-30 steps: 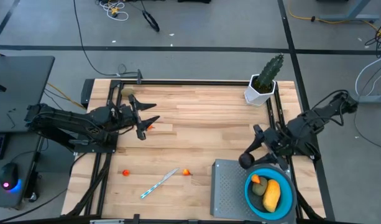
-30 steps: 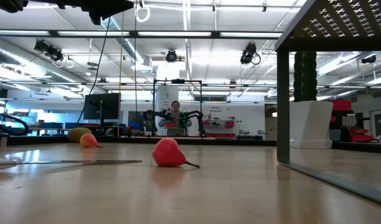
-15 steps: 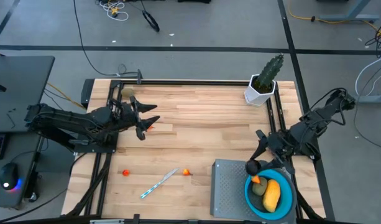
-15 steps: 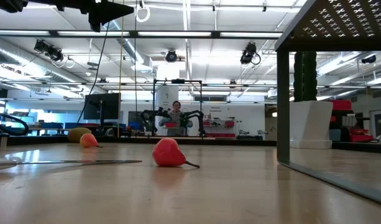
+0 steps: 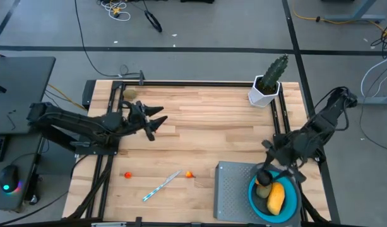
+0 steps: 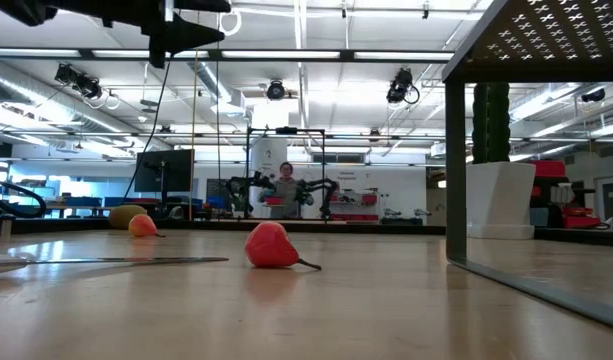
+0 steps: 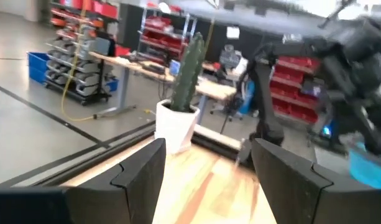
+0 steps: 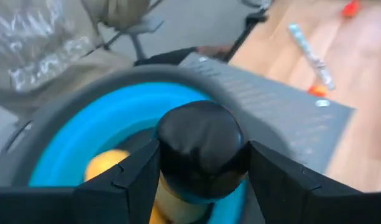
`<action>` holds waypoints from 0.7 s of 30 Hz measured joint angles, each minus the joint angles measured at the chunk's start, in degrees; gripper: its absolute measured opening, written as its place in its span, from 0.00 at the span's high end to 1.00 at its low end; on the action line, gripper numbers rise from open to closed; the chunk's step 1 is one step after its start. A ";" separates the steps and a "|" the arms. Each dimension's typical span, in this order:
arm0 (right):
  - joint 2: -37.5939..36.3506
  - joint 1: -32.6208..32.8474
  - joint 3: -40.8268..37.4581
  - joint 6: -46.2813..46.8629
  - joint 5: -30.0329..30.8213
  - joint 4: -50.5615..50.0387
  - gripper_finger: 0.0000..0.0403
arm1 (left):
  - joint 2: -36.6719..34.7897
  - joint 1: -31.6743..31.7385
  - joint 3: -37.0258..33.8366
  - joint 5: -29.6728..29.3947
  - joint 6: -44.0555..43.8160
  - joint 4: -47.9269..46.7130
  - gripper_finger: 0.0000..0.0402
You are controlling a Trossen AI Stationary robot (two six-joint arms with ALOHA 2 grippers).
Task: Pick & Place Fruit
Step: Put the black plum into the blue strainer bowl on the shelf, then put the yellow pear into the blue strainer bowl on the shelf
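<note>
My right gripper (image 5: 264, 174) hangs over the blue bowl (image 5: 288, 208) at the table's near right corner, shut on a black ball (image 8: 201, 147). A yellow oblong fruit (image 5: 276, 198) and a smaller olive-brown piece (image 5: 262, 189) lie in the bowl. Two tiny orange-red fruits (image 5: 127, 174) (image 5: 189, 174) rest on the wood near the front. My left gripper (image 5: 155, 122) is held level above the table's left half, open and empty; in its wrist view the fingers (image 7: 140, 171) stand well apart. My right gripper pinches the black ball's two opposite sides (image 8: 166, 155) between its two fingers. The fingers slant downward from the table's right side. The ball is lifted clear, right above the bowl's inside (image 8: 84, 149).
The bowl stands on a grey perforated plate (image 5: 234, 189). A thin white-and-blue stick (image 5: 161, 185) lies between the two small fruits. A green cactus in a white pot (image 5: 267, 85) stands at the far right. A small olive thing (image 5: 129, 93) lies at the far left corner.
My right gripper has carried the black ball toward the table's near right corner, from beside the plate's edge to above the bowl, and has tipped further downward. My left gripper has rolled about its own length and shifted slightly toward the table's right, its fingers still apart.
</note>
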 joint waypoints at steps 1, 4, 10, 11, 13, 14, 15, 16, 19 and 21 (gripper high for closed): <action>0.57 0.50 0.00 -0.27 -0.73 0.08 0.44 | 1.56 -0.02 0.02 -0.31 -0.20 2.31 0.38; 1.74 1.70 0.00 -1.23 -3.40 0.10 0.44 | 5.76 -0.53 0.00 -0.31 -0.34 8.47 0.38; 1.73 2.37 0.00 -1.49 -4.01 -2.95 0.41 | 11.56 -1.14 0.04 -0.32 -0.30 17.17 0.38; 1.70 2.37 0.00 -1.83 -3.92 -3.69 0.40 | 12.08 -1.14 0.04 -0.33 -0.33 17.80 0.38; 1.66 2.37 0.00 -2.40 -3.86 -5.16 0.36 | 12.74 -1.14 0.02 -0.40 -0.27 18.90 0.38; 1.66 2.37 0.00 -2.50 -3.53 -5.93 0.34 | 12.77 -1.14 0.02 -0.55 -0.20 19.30 0.38; 1.66 2.37 0.00 -2.52 -2.75 -6.14 0.32 | 12.73 -1.14 0.02 -0.68 -0.18 19.61 0.38; 1.66 2.37 0.00 -2.56 -1.83 -6.27 0.30 | 12.73 -1.14 0.04 -0.72 -0.18 19.59 0.38; 1.66 2.37 0.00 -2.98 -0.06 -6.34 0.24 | 12.73 -1.14 0.04 -0.77 -0.17 19.55 0.38; 1.66 2.32 0.00 -3.02 0.98 -6.07 0.20 | 12.73 -1.14 0.04 -0.77 0.30 19.78 0.38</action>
